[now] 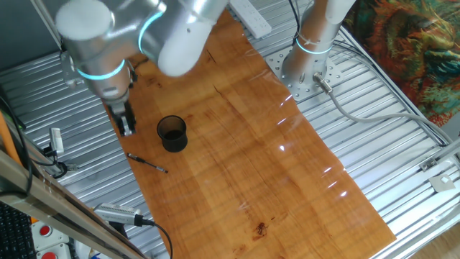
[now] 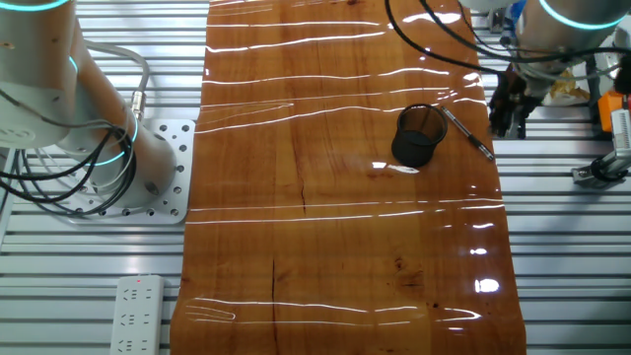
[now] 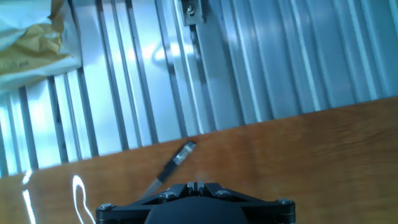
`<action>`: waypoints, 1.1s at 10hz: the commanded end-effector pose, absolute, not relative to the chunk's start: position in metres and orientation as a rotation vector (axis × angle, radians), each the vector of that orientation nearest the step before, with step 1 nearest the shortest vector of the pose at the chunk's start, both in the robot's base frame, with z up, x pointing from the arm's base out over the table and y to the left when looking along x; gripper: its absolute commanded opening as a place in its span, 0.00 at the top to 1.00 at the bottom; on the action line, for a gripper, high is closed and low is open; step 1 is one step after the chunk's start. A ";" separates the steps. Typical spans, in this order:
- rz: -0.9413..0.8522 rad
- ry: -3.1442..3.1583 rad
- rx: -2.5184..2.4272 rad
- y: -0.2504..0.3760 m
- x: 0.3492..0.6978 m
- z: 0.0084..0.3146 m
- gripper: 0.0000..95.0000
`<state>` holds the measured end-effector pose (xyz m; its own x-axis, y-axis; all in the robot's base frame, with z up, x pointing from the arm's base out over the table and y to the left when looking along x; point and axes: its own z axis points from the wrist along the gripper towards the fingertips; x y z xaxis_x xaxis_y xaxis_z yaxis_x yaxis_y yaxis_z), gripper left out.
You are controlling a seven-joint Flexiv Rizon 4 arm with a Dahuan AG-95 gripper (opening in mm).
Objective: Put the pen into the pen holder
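Presently: hand (image 1: 127, 129) hovered empty, opening indiscernible; best lowered squarely astride pen (image 1: 147, 163) lying near pen holder (image 1: 172, 134) on bench (image 1: 273, 173).

Silver arm bent over, wrist pointing down, hand (image 1: 126, 128) lowered, fingers apparently close together

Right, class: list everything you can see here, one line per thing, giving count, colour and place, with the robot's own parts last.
pen: one, dark with silvery end, lying flat on the board near its edge, beside the cup
pen holder: one, dark smoky, upright on the board
wooden board: one, glossy brown, over the ribbed metal table
power strip: one, white, on the metal table
second arm base: one, silver, bolted beside the board
tool: one, black, above the board's edge; opening unclear
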<state>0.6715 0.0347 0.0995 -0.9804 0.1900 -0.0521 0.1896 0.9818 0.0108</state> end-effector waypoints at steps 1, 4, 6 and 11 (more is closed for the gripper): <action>0.028 3.066 0.330 0.039 0.676 0.076 1.00; 0.047 3.054 0.390 0.052 0.687 0.054 1.00; 0.052 3.055 0.397 0.059 0.695 0.051 1.00; 0.105 3.052 0.399 0.061 0.697 0.037 0.80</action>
